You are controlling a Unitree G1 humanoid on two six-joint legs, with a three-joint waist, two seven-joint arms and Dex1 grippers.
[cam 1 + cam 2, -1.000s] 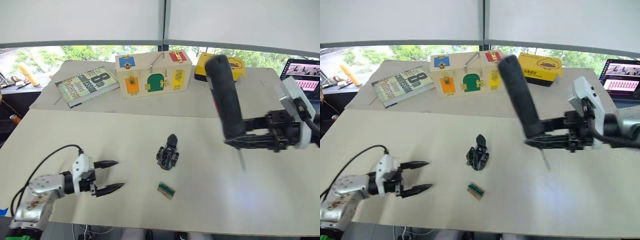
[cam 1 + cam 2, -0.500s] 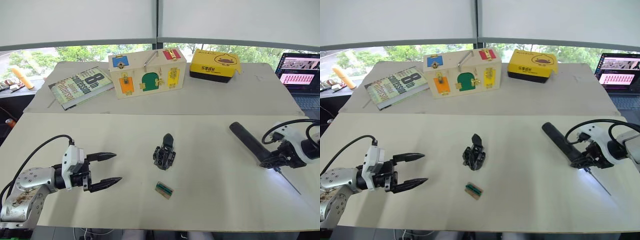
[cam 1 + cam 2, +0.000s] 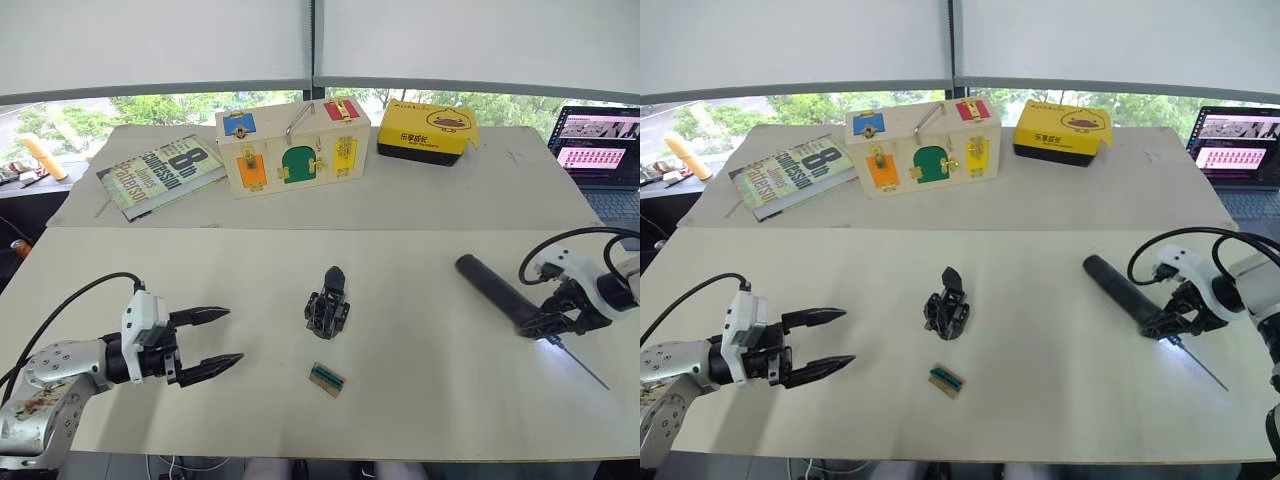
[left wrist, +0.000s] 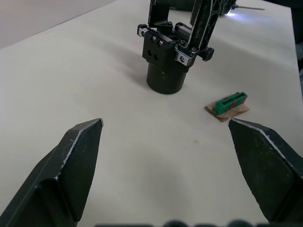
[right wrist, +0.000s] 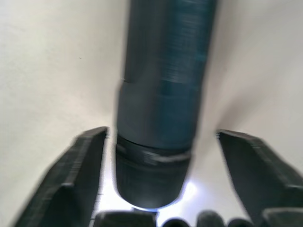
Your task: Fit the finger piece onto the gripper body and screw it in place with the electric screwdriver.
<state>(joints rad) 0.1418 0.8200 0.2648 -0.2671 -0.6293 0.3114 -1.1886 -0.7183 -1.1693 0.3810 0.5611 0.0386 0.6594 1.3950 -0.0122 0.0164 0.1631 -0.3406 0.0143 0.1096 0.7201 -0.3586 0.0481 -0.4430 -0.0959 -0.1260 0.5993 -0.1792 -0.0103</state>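
The gripper body stands in the middle of the table, and the finger piece rises from its top, point upward. In the left wrist view the gripper body is ahead of my left gripper. My left gripper is open, hovering low at the near left, well apart from the body. The electric screwdriver lies flat at the right with its tip light on and its thin bit pointing toward the near edge. My right gripper is open, its fingers straddling the screwdriver near its lit end with gaps on both sides.
A small tan-and-green block lies just in front of the gripper body. On the far table stand a wooden lock box, a book and a yellow box. A laptop sits at the far right.
One second ago my right gripper held the screwdriver upright in the air. It has come down to the right; the screwdriver now lies on the table and the fingers have opened.
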